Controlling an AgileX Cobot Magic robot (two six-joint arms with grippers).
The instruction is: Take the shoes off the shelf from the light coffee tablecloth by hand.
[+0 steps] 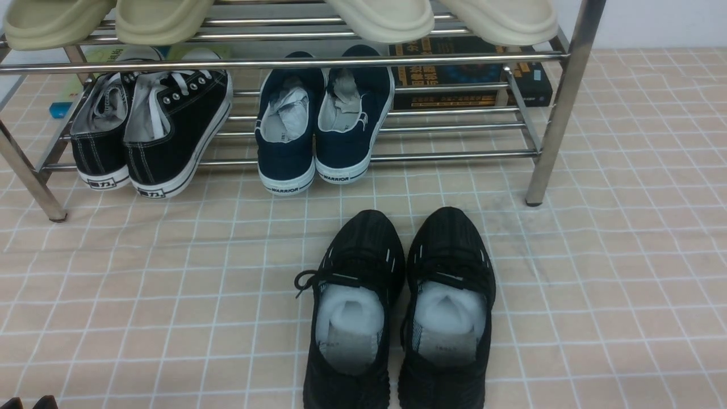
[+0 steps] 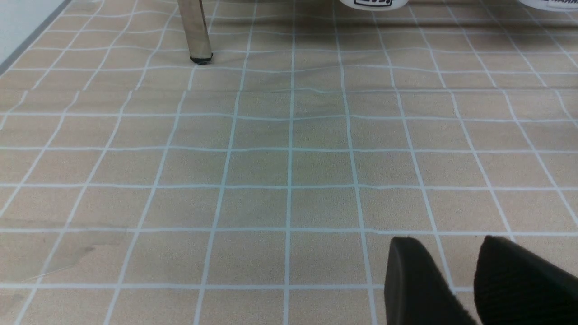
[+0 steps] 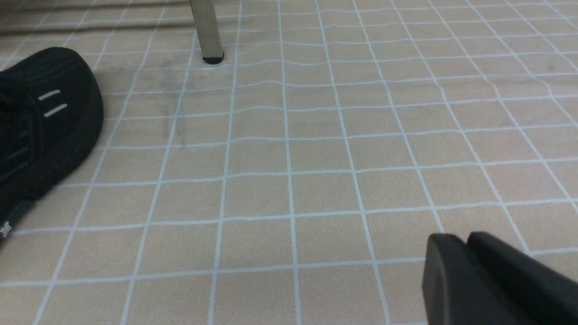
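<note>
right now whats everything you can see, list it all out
black knit shoes: 2, black, side by side on the tablecloth before the shelf
shelf: 1, chrome, two tiers
canvas sneakers: 2, black with white soles, lower tier, left
slip-ons: 2, navy, lower tier, middle
slippers: 4, cream, upper tier
box: 1, dark, behind the shelf
tablecloth: 1, beige, white grid
left end effector: black, slightly open, empty
right end effector: black, shut, empty

You see black canvas sneakers (image 1: 152, 128) with white soles and laces, heels toward you. Just beside them, to their right, navy WARRIOR slip-ons (image 1: 322, 122), paper stuffed inside. Above, two pairs of cream slippers (image 1: 386, 17). Behind, a dark book (image 1: 463, 76) lies flat; far left, a small blue object (image 1: 59, 109).
</note>
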